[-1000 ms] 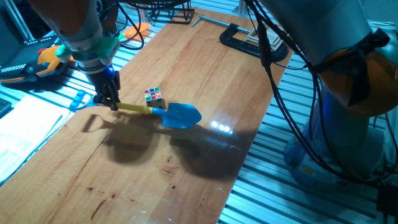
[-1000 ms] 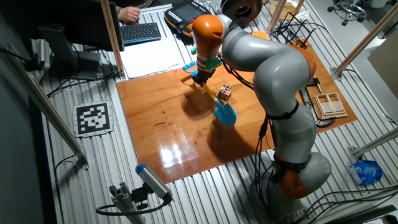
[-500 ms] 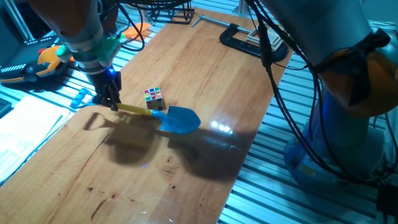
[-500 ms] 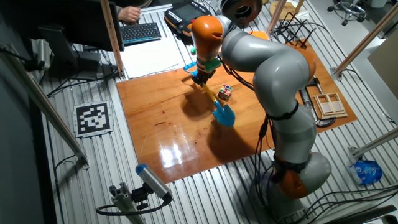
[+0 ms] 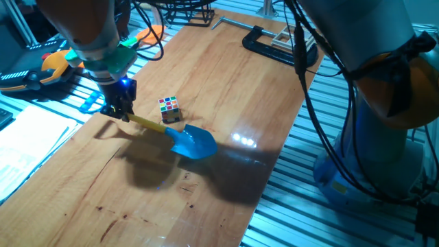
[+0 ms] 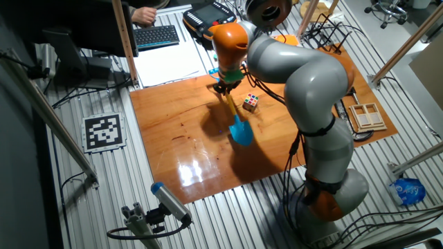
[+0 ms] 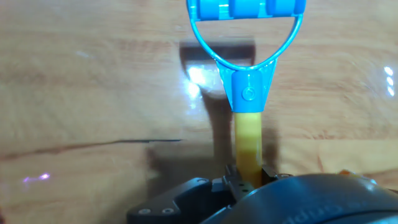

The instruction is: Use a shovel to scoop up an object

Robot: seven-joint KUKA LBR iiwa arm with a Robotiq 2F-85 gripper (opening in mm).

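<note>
The shovel has a bright blue blade (image 5: pixel 193 143) and a yellow shaft (image 5: pixel 147 123), and it hangs tilted just above the wooden table (image 5: pixel 226 89). My gripper (image 5: pixel 118 111) is shut on the shaft near the blue D-shaped end (image 7: pixel 245 18). The object, a small multicoloured cube (image 5: pixel 169 108), sits on the table just beyond the shaft, apart from the blade. In the other fixed view the gripper (image 6: pixel 225 88) stands at the table's far side, the blade (image 6: pixel 241 131) points toward the table's middle, and the cube (image 6: pixel 250 102) lies to its right. In the hand view the shaft (image 7: pixel 247 140) runs into the gripper (image 7: pixel 249 177).
A black clamp (image 5: pixel 274 46) lies on the table near its far end. Papers (image 5: pixel 27 144) and an orange tool (image 5: pixel 51 65) lie off the left side. A keyboard (image 6: pixel 156 34) sits beyond the table, and a wooden tray (image 6: pixel 365 116) sits on the table. Black cables (image 5: pixel 309 103) hang along the right edge.
The gripper has turned, swinging the shovel blade away from the cube and toward the table's middle. The cube has stayed in place.
</note>
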